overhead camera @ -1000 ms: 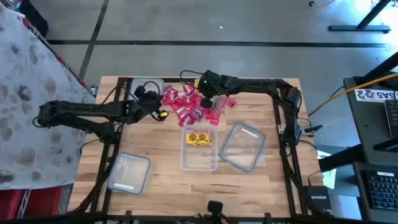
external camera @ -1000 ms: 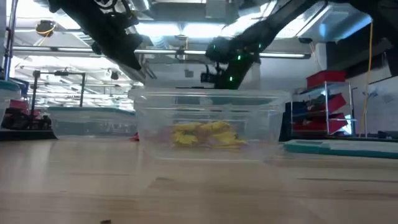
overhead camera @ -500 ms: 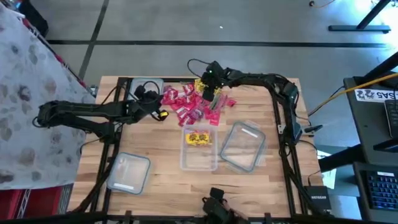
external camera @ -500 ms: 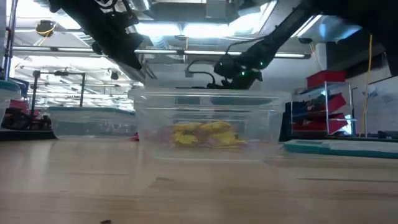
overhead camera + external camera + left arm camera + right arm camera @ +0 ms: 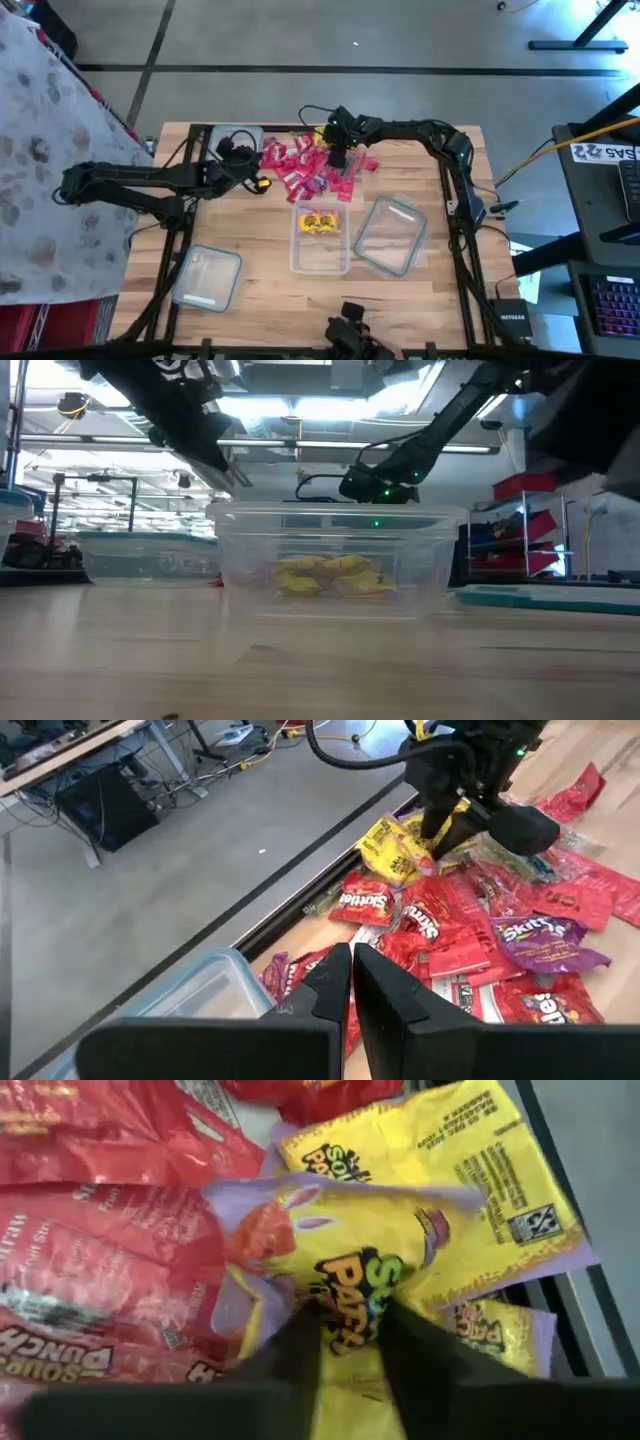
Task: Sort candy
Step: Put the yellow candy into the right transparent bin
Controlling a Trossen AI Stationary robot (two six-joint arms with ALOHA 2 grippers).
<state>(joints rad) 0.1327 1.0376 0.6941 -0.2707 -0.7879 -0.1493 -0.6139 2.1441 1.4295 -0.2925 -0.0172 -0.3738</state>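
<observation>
Starting at your left, the left arm lies low across the table, and its left gripper (image 5: 262, 183) hangs at the left edge of the candy pile (image 5: 310, 170) with its fingers (image 5: 330, 982) drawn nearly together, only a thin slit between them and nothing in it. A clear tub (image 5: 207, 277) sits on the near left of the wooden table (image 5: 250, 225), well apart from the pile. The pile itself spreads as a band running left to right along the far edge of the table, mostly red packets lying flat at mixed angles, with a few yellow ones at its far side. Just in front of it you have the middle tub (image 5: 321, 238), its long axis running front to back, with yellow candy (image 5: 320, 222) in its far end. To its right a clear lid (image 5: 392, 235) lies slightly skewed. The right gripper (image 5: 335, 150) is down on the far part of the pile, its fingers (image 5: 300, 1345) pinched on a yellow packet (image 5: 345, 1270) whose long axis crosses the gripper. Beyond the table you see grey floor and shelving (image 5: 520, 530).
</observation>
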